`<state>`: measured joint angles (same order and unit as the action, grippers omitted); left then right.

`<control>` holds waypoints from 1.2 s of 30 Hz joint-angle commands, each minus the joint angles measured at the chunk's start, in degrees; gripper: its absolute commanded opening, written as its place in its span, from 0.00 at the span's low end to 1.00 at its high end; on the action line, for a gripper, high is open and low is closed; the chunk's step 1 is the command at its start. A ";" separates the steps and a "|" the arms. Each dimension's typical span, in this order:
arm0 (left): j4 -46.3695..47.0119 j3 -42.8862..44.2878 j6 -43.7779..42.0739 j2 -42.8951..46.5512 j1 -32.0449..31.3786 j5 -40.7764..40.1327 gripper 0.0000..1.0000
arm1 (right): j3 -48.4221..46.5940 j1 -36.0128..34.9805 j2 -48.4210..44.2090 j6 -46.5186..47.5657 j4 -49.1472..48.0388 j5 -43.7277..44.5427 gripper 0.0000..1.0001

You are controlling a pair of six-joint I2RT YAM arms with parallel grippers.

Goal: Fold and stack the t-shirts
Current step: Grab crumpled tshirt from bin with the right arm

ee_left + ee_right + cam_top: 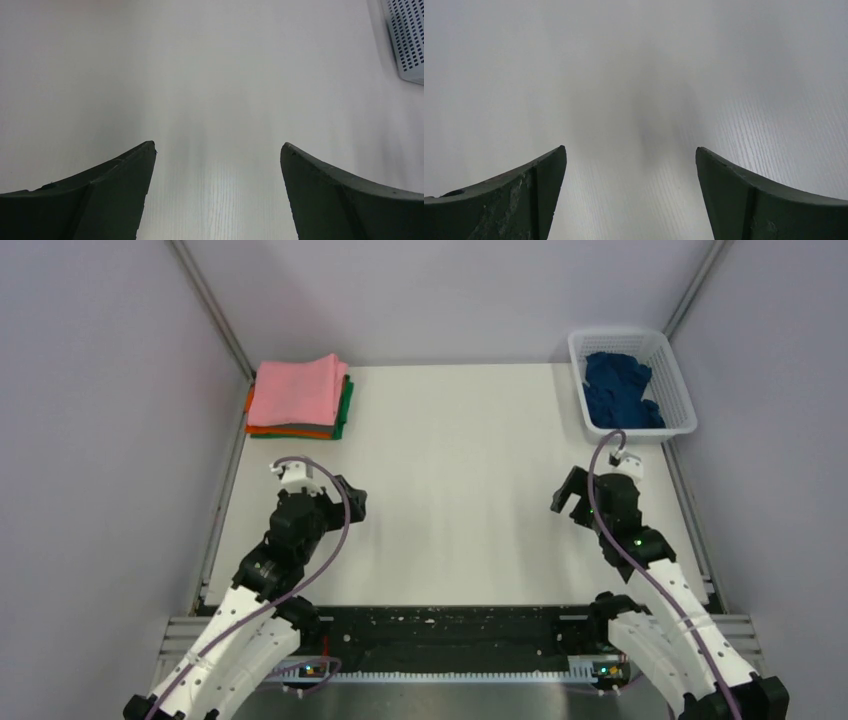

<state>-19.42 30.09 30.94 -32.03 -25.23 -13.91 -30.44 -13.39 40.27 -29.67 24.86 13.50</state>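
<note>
I am hovering my left pincer (348, 500) and my right pincer (567, 497) well above the worktop (450, 460), towards its left and right sides. Both are spread as wide as they go and gripping nothing; in each wrist view I am seeing only plain white surface between my dark fingers (120, 192).

I am judging this to be the gap between shirts. The stack of folded t-shirts (300, 400) is sitting at the far left corner, a pink t-shirt (298, 388) on top with grey, green and orange edges peeking out beneath. It is tucked aside there, I think, so that folding can happen in the centre.

The navy t-shirt (618, 390) is lying crumpled in the white mesh basket (622, 336) at the far right corner, just beyond my right pincer, and it is the one piece not yet folded. So I am reckoning my right side is better placed to reach in and lift it out, while my left, nearer the stack, is placed to help spread the cloth flat. The bunched fabric is hiding its collar and sleeves, so I am expecting to pinch a fold and shake it loose first.
</note>
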 commanded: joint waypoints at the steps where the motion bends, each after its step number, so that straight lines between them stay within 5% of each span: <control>1: 3.51 -0.29 -0.41 -0.41 0.15 1.22 0.99 | -4.52 -0.05 1.79 -0.22 -4.18 1.28 0.99; 9: 3.81 -0.48 -0.35 -0.77 0.15 1.11 0.99 | -20.85 0.87 15.70 4.58 -12.64 12.80 0.99; 22: 5.56 -0.82 -0.73 -6.03 0.11 -1.58 0.99 | -62.30 19.57 64.65 3.99 -11.57 5.44 0.92; 31: 6.93 -0.82 -0.81 -10.17 0.16 -1.64 0.99 | -98.14 23.65 99.68 7.28 -9.55 1.77 0.91; 36: 6.11 -0.30 -0.52 -11.70 0.25 -2.59 0.99 | -104.59 23.71 109.70 6.90 -11.15 0.55 0.90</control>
<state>-15.97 29.39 30.55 -43.16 -25.21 -14.94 -129.71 10.41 145.62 -23.38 14.31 15.16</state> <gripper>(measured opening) 0.987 0.906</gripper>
